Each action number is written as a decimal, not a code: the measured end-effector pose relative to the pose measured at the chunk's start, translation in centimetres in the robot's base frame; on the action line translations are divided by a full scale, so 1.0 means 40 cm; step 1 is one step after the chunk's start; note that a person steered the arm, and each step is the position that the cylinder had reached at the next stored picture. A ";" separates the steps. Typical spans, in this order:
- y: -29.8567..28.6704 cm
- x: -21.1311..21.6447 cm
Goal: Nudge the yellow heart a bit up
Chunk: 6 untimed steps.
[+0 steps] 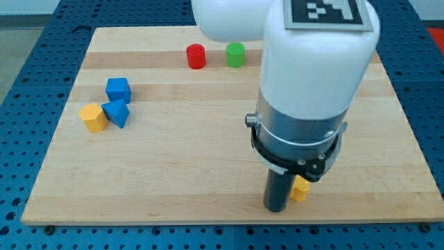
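Tip [277, 209] is sitting at the board's [208, 187] near edge, touching the yellow heart [300, 188] at its 2 o'clock; no pincer is showing. Heart is mostly hiding, orientation and long axis untellable. At 10 o'clock: yellow block [93, 117], blue blocks [116, 112] [118, 89]. At 12 o'clock: red cylinder [196, 55], green cylinder [235, 54].

Light wooden board [208, 139] lies on blue perforated table [28, 83].

Near the view's top, centre: red cylinder block [196, 56] w/ green cylinder block [235, 54] just to its right, apart, same row.

The view's left, mid-height: cluster of 3. Blue cube block [118, 89] uppermost; blue wedge-like block [116, 112] directly below it, close; orange-yellow hexagonal block [93, 117] at the wedge's left, touching or nearly so.

The view's bottom, right of centre: my tip [277, 208] close to the board's lower edge. Small yellow block [300, 188], shape unclear, approx. half hidden behind the arm, sits just right of the rod, against it. Well apart from both other groups.
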<state>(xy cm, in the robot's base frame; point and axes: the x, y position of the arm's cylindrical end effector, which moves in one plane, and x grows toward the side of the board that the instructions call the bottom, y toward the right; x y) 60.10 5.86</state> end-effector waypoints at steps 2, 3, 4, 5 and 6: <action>0.052 -0.111; 0.118 -0.066; 0.049 -0.027; -0.041 -0.008; 0.001 0.044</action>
